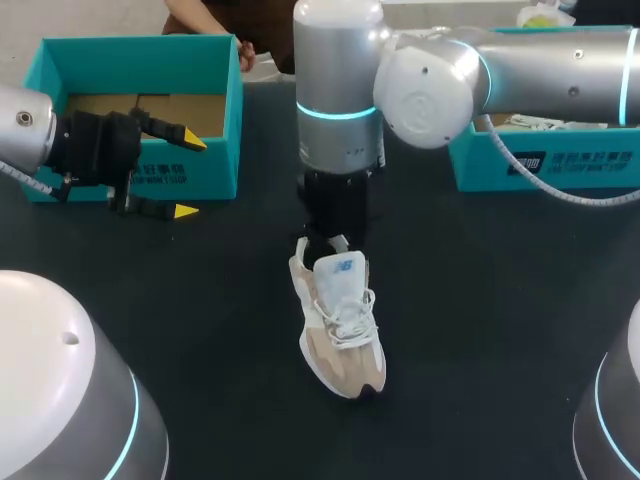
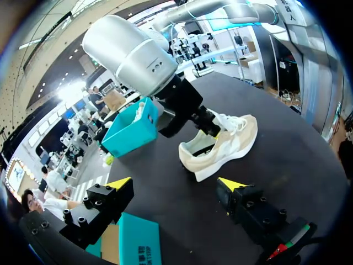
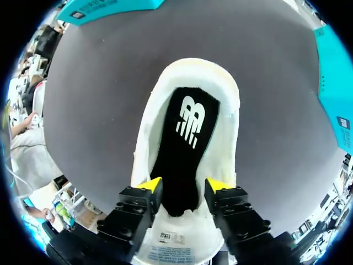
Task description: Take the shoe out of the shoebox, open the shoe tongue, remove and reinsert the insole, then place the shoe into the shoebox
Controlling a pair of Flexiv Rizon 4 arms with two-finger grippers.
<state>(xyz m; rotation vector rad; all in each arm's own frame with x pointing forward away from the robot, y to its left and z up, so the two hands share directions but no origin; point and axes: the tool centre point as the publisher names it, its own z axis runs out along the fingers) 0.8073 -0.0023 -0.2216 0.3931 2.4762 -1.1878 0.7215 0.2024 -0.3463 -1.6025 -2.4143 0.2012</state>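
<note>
Insole (image 3: 185, 138) looks thin and floppy, so pinch its edge just ahead of your right gripper (image 3: 183, 185), grip can't tell; left gripper (image 1: 189, 175) open.

black table (image 1: 500, 320), teal box at right (image 1: 560, 165)

Two robot arms in smooth silver metal. The left arm (image 1: 20, 122) is a cylinder with small round screw caps, ending in a black wrist block. The right arm (image 1: 430, 88) has fat rounded joints and a glowing cyan ring (image 1: 340, 112) around its last segment. A grey ribbed cable (image 1: 560, 193) trails from it. The left gripper (image 2: 175, 183) has two blocky black fingers (image 2: 96, 212) dotted with screw holes, each tipped with a bright yellow wedge. One finger carries a small red and green mark (image 2: 288, 243). The right gripper (image 3: 183, 185) looks alike. Pale domed bases (image 1: 60, 390) bear thin cyan light strips.
</note>
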